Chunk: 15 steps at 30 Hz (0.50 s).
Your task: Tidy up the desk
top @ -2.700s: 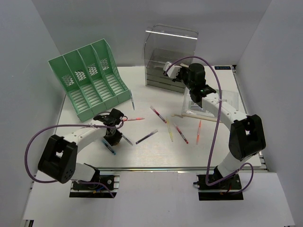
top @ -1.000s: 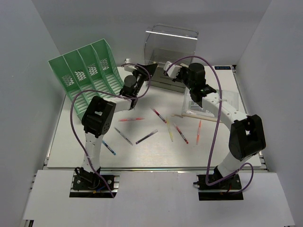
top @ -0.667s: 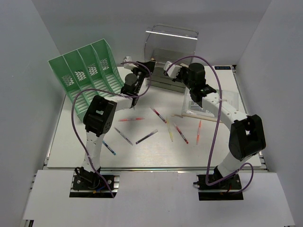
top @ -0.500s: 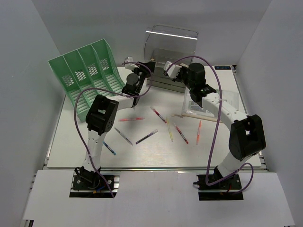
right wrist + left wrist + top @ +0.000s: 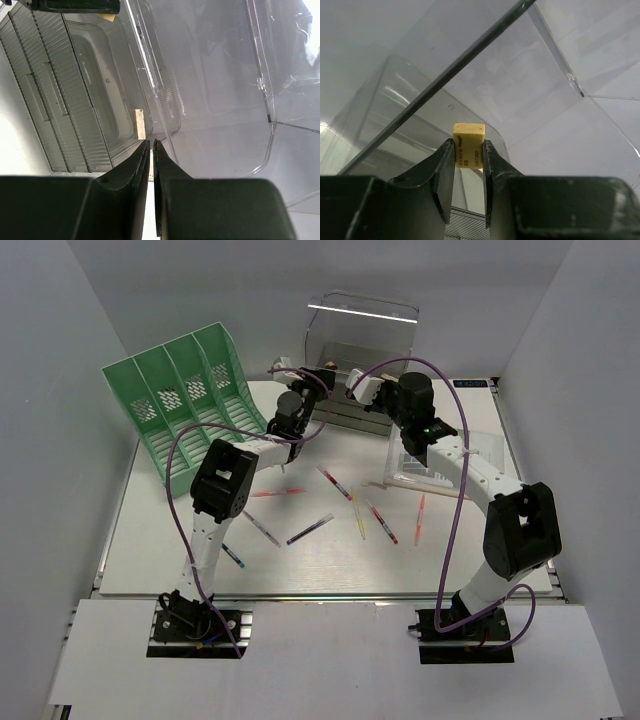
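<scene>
Fingers of the left gripper [image 5: 468, 152] pinch a small yellow eraser [image 5: 468, 136] just in front of the clear drawer box [image 5: 362, 345]. The right gripper [image 5: 151, 144] has its jaws drawn almost together at the rim of a clear drawer [image 5: 95, 75], and whether they nip it cannot be told. The desk [image 5: 330, 565] lies beneath both arms, with pens [image 5: 310, 529] strewn across its middle.

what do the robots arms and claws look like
Both the left arm and right arm have white links, bulky black joint housings and a purple cable looping alongside. The left claw and right claw each have two flat, dark, matte fingers.
</scene>
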Tool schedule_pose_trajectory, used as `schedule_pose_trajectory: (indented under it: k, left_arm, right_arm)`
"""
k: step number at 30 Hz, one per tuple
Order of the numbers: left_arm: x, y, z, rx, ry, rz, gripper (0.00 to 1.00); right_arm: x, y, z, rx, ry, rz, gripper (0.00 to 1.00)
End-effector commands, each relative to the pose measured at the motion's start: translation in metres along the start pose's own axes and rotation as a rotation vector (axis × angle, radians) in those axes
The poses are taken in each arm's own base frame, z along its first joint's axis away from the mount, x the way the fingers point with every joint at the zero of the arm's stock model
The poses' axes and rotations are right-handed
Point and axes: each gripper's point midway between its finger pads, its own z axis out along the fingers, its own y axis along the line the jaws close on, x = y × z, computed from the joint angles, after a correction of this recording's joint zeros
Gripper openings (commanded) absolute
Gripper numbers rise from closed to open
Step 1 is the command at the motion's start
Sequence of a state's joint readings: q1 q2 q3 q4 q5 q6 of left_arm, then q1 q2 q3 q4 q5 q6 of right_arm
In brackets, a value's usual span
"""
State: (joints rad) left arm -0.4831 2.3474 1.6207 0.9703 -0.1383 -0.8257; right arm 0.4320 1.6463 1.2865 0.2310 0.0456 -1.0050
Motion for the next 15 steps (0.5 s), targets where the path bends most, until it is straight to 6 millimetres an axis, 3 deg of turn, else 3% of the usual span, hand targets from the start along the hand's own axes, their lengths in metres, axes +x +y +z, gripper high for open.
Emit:
schedule_pose_trajectory:
  k: [1, 6, 7, 12, 15]
  left_arm:
    - [-0.009, -0.012, 0.006, 0.006, -0.022, 0.014, 0.26]
    - [-0.008, -0.01, 0.006, -0.009, -0.008, 0.025, 0.44]
    - [-0.008, -0.011, 0.005, -0.007, -0.004, 0.024, 0.52]
    - [-0.015, -0.02, 0.004, 0.007, -0.006, 0.03, 0.62]
    - [-0.02, -0.03, -0.001, 0.026, -0.001, 0.025, 0.63]
  right_arm:
    - [-0.026, -0.051, -0.009, 0.134, -0.066, 0.008, 0.12]
    - [-0.026, -0.048, -0.009, 0.129, -0.066, 0.008, 0.13]
    - [-0.026, -0.048, -0.009, 0.129, -0.065, 0.008, 0.13]
    - [-0.024, -0.049, -0.009, 0.129, -0.06, 0.01, 0.13]
    - [-0.025, -0.047, -0.009, 0.127, -0.058, 0.008, 0.13]
